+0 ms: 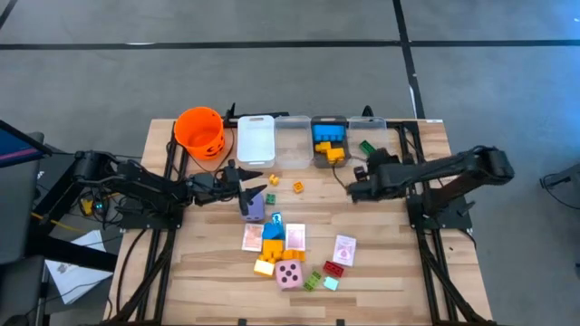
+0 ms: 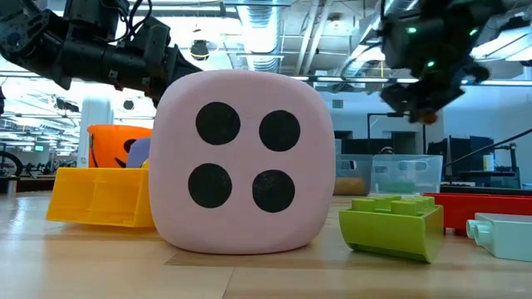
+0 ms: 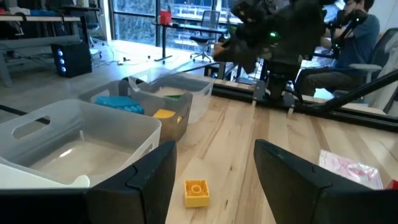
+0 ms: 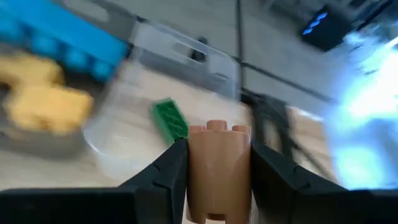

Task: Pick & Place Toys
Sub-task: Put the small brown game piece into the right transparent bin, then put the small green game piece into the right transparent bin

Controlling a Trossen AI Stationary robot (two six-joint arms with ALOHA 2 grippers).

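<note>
While the right gripper [image 4: 214, 171] pinches a tan round-topped brick [image 4: 219, 168] above the row of bins, the left gripper [image 3: 214, 177] waits empty.
With its fingers clamped on the brick's sides, the right arm hangs near the clear bin [image 1: 374, 136] holding a green brick [image 4: 171, 118], probably to drop its load there, beside the grey bin [image 1: 329, 156] of blue and yellow bricks. The left fingers [image 3: 149, 180] stand spread over the desk [image 1: 399, 263], framing a small yellow brick [image 3: 196, 191], likely its next pick. Remaining toys, including the pink die [image 1: 290, 275] and cards [image 1: 343, 249], lie clustered at mid-desk.
</note>
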